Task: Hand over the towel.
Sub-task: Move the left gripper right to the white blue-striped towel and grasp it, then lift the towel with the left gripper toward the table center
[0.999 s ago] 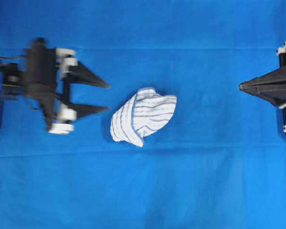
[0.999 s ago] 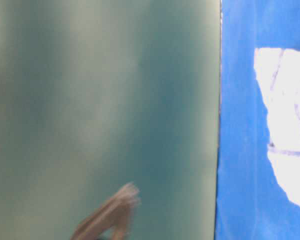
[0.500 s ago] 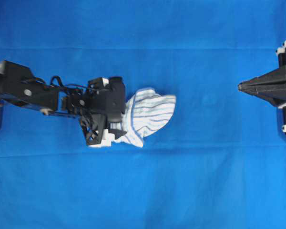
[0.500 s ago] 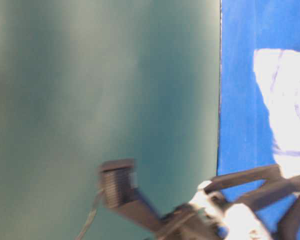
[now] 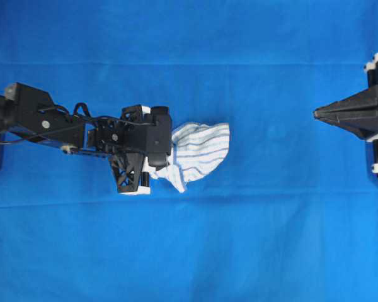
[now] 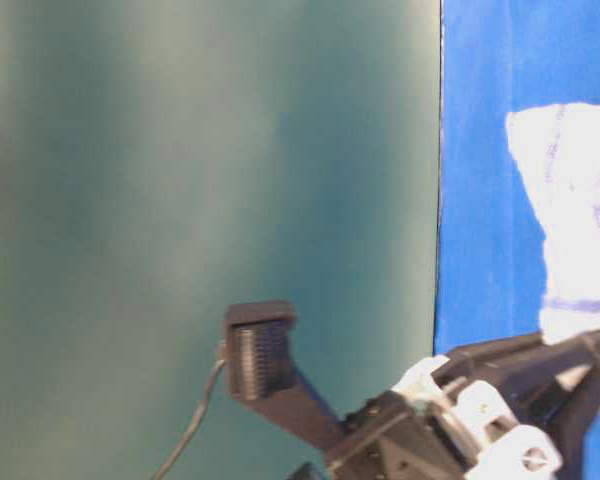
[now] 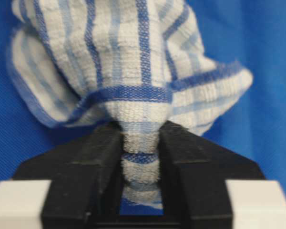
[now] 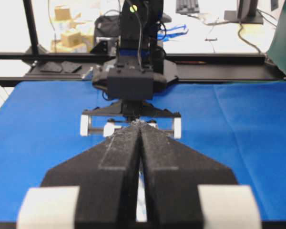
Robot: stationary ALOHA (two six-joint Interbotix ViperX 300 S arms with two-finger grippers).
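Observation:
The towel (image 5: 200, 147), a small white cloth with thin blue stripes, lies crumpled near the middle of the blue sheet. My left gripper (image 5: 162, 165) is at its left edge. In the left wrist view its black jaws (image 7: 140, 132) are shut on a bunched fold of the towel (image 7: 133, 62), which spreads out beyond the tips. At table level the towel (image 6: 580, 190) shows white above the left gripper's fingers (image 6: 520, 350). My right gripper (image 5: 319, 114) waits at the far right, shut and empty, its tips (image 8: 139, 125) pointing toward the left arm.
The blue sheet (image 5: 252, 239) covers the whole table. The left arm (image 5: 44, 119) reaches in from the left edge. Across the table the right wrist view shows the left arm's wrist (image 8: 131, 81), and behind it a black frame rail (image 8: 219, 71).
The left gripper came in from the far left, where it stood open, reached the towel's left edge and shut on it. The towel bunched slightly. The right arm stayed still.

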